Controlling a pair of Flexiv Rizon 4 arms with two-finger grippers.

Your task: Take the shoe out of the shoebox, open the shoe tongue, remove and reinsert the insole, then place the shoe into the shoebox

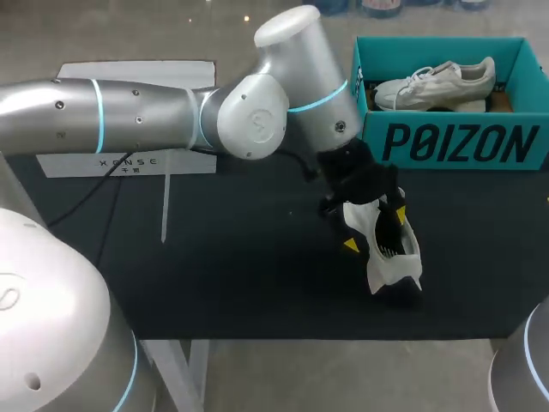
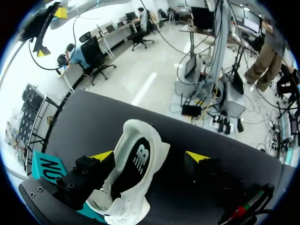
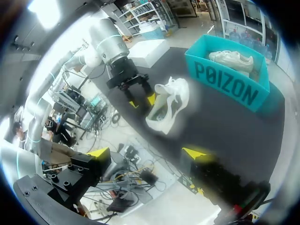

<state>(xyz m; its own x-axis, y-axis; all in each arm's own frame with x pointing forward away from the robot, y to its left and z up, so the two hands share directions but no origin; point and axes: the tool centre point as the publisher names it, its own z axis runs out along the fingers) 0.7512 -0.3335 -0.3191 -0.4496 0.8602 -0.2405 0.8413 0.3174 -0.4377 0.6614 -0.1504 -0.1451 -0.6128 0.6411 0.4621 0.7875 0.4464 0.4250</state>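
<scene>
Closest to the robot's side, my eye catches the right arm (image 1: 525,360) as a grey curve in the lower right corner of the head view. Its wrist camera shows the right pincer (image 3: 146,153) with fingers spread wide and nothing between them, and beyond its tips the bench's near edge. Further in, a little right of the middle of the head view, the shoe (image 1: 390,253) sits tipped on the dark bench (image 1: 223,266), white with black parts. The left arm (image 1: 129,112) comes in from the left edge and bends down over it. From the left wrist, the left pincer (image 2: 149,157) is apart. The shoe (image 2: 136,173) lies between its fingers with the opening and black insole turned up towards the camera. One yellow-tipped finger (image 2: 101,155) sits close against the shoe's side and the other stands clear of it, so nothing is clamped. The right wrist view shows the same shoe (image 3: 168,101) just beside the left pincer (image 3: 140,99). Farther back, in the upper right of the head view, stands the teal shoebox (image 1: 455,142) with a second white shoe (image 1: 437,86) lying on its side inside it. At the upper left a white box lies partly under the left arm.
</scene>
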